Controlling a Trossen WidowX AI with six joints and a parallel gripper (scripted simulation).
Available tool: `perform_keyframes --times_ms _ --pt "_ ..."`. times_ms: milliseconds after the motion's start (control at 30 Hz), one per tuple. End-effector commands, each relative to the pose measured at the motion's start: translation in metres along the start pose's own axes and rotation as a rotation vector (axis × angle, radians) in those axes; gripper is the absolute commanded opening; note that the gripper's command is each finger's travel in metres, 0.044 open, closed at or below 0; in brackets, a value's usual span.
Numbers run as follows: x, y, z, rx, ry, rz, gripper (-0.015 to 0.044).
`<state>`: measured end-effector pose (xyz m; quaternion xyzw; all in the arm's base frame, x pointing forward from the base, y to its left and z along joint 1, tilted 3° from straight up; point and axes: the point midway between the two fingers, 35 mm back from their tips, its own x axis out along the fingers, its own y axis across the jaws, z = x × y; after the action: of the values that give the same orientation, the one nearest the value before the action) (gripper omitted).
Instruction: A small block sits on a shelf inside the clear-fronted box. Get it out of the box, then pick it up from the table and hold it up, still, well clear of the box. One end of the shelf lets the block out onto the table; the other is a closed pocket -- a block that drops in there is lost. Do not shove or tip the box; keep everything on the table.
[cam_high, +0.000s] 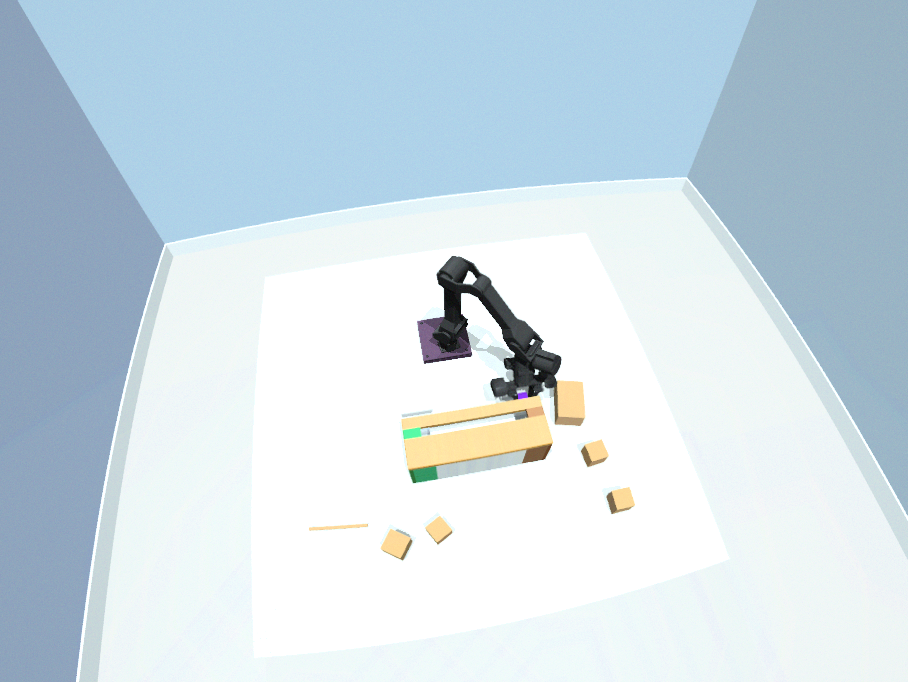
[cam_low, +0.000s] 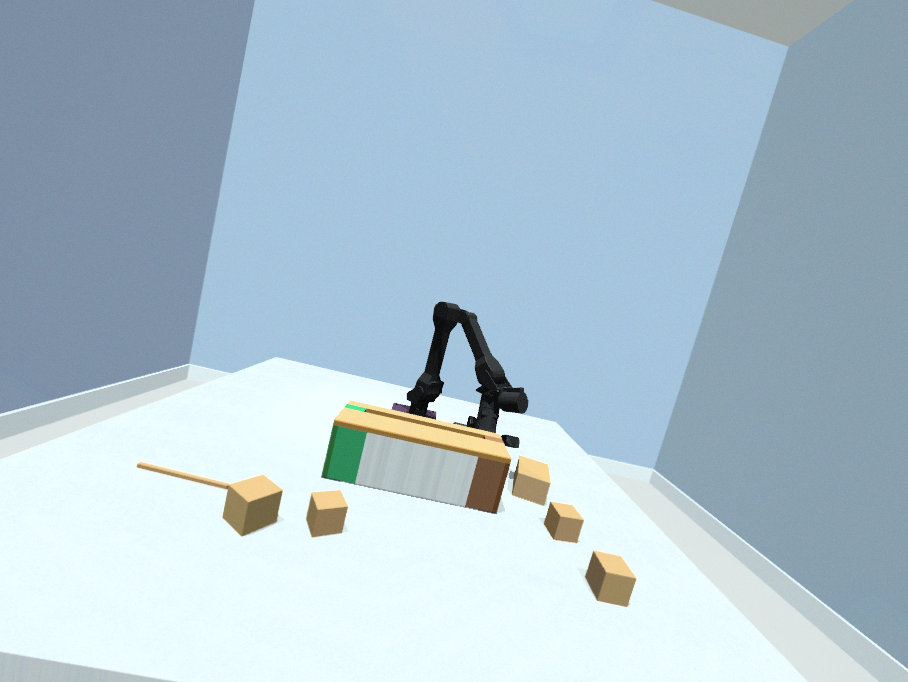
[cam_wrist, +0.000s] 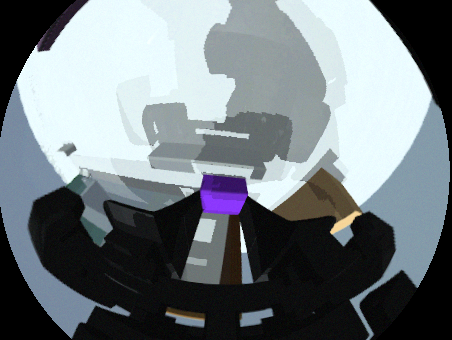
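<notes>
A purple block (cam_high: 521, 394) (cam_wrist: 224, 195) is outside the box, just behind its wall on the arm's side, near the brown end. My gripper (cam_wrist: 221, 194) is shut on it, with a fingertip against each side in the wrist view. The gripper is low, close to the table. The long box (cam_high: 477, 442) (cam_low: 416, 433) stands upright with a green end and a brown end; its clear front shows pale grey. In the exterior view the box hides the block and the fingertips.
A large wooden block (cam_high: 569, 402) (cam_low: 531, 480) stands just beyond the box's brown end, close to the gripper. Two smaller wooden cubes (cam_high: 594, 452) (cam_high: 621, 499) stand past it. Two more cubes (cam_high: 396, 543) (cam_high: 438, 529) and a thin stick (cam_high: 338, 527) lie on the clear-front side.
</notes>
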<state>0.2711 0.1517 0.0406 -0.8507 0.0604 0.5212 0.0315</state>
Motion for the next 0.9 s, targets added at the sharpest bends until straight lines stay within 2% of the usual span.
perform_keyframes --times_ms 0,167,367,867 --pt "-0.023 -0.004 -0.014 0.006 0.014 -0.014 0.0" --pt "-0.05 -0.002 -0.025 0.01 0.016 -0.015 0.0" --pt "-0.053 -0.001 -0.026 -0.002 0.015 -0.021 0.0" --pt "-0.113 0.032 -0.04 -0.288 0.036 -0.161 0.0"
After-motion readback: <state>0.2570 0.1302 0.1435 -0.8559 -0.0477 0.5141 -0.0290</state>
